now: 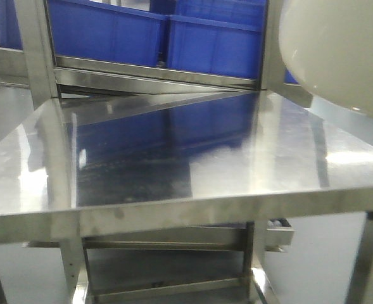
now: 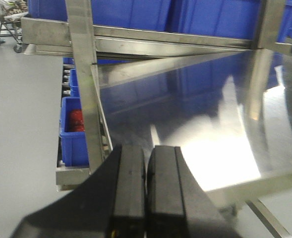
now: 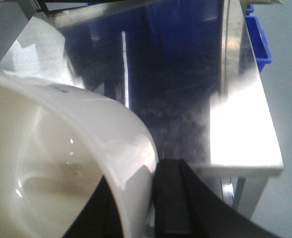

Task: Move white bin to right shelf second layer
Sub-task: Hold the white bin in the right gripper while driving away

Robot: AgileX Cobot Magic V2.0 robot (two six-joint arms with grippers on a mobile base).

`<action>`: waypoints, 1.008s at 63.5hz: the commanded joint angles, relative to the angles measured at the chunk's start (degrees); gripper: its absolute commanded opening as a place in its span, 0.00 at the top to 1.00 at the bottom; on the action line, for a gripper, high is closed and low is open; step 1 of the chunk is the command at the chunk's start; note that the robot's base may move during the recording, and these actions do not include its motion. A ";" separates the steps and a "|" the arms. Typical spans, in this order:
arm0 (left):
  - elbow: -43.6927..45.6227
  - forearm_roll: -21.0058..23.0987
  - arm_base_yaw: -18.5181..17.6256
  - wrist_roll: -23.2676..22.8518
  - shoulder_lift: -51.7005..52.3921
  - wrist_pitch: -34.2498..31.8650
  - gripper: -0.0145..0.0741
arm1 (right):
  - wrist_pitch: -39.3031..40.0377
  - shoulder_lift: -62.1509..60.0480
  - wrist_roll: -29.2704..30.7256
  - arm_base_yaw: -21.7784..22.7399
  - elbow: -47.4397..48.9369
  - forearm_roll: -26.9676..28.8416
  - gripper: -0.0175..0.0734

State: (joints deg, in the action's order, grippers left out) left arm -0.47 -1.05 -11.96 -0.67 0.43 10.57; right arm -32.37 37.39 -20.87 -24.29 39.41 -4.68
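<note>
The white bin [image 1: 338, 50] hangs in the air at the upper right of the front view, above the right edge of the steel table [image 1: 173, 158]. In the right wrist view the bin [image 3: 61, 153] fills the left side, open mouth toward the camera. My right gripper [image 3: 143, 198] is shut on the bin's wall, one finger inside and one finger [image 3: 171, 198] outside. My left gripper [image 2: 146, 188] is shut and empty, low over the table's near left corner. The roller shelf level is not in view.
Big blue crates [image 1: 110, 31] stand on a steel rack level behind the table. A small blue bin with red contents [image 2: 75, 131] sits low at the left. A steel upright [image 2: 84, 74] stands left of the table. Grey floor lies either side.
</note>
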 commanded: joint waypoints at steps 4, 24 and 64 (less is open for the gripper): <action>-1.56 -0.02 -0.13 -0.26 0.79 -4.95 0.74 | 5.49 0.17 0.17 0.49 1.79 -0.34 0.75; -1.56 -0.02 -0.13 -0.26 0.79 -4.95 0.74 | 5.29 0.17 0.17 0.49 1.79 -0.34 0.75; -1.56 -0.02 -0.13 -0.26 0.79 -4.95 0.74 | 5.29 0.17 0.17 0.49 1.79 -0.34 0.75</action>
State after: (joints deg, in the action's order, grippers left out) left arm -0.47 -1.05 -11.96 -0.67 0.43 10.57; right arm -32.59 37.47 -20.80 -24.29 39.41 -4.71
